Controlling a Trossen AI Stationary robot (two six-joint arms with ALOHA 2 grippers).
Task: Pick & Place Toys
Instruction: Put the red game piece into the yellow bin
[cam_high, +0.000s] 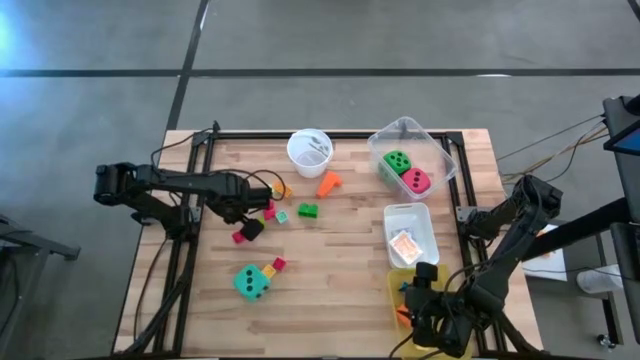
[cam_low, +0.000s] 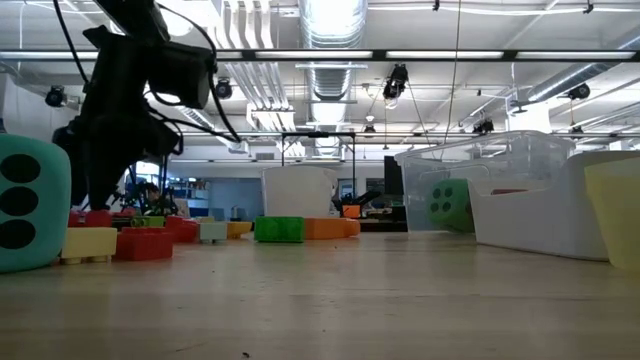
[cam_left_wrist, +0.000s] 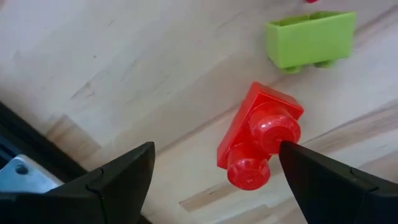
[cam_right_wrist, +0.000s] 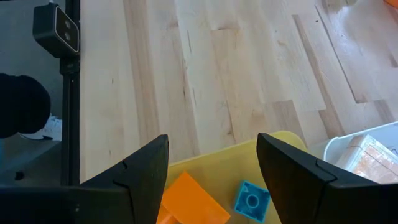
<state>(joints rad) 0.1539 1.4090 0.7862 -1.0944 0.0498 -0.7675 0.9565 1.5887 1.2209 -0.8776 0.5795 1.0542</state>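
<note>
Up close in the left wrist cam, red block (cam_left_wrist: 258, 140) sits between the left gripper (cam_left_wrist: 214, 180) fingers, which are spread wide w/ nothing gripped. It lies nearer one finger, maybe touching it, can't tell for sure. It's glossy plastic w/ two round studs, lying at a slant on bare wood planks. Lime green block (cam_left_wrist: 311, 38), hollow and boxy, sits a bit beyond the red one.

High cam shows what the wrist cam doesn't: the left gripper (cam_high: 250, 225) hangs over a scatter of small blocks, w/ the white cup (cam_high: 309, 150) beyond them and a teal die (cam_high: 251, 282) on the near side. Orange block (cam_high: 328, 183) and dark green block (cam_high: 307, 210) lie betw the cup and the scatter. Clear bin (cam_high: 441, 150) to the right of the cup holds a green die (cam_high: 396, 162) and a pink die (cam_high: 415, 181), both soft foam w/ dark pips.

Right gripper (cam_right_wrist: 211, 165) is partly open, holding nothing, over the yellow bin (cam_right_wrist: 205, 160). Its wrist cam shows the bin's inside: an orange piece (cam_right_wrist: 189, 199) and a small blue block (cam_right_wrist: 252, 199). Low cam gives the teal die (cam_low: 32, 200) big at the edge, rounded corners.
</note>
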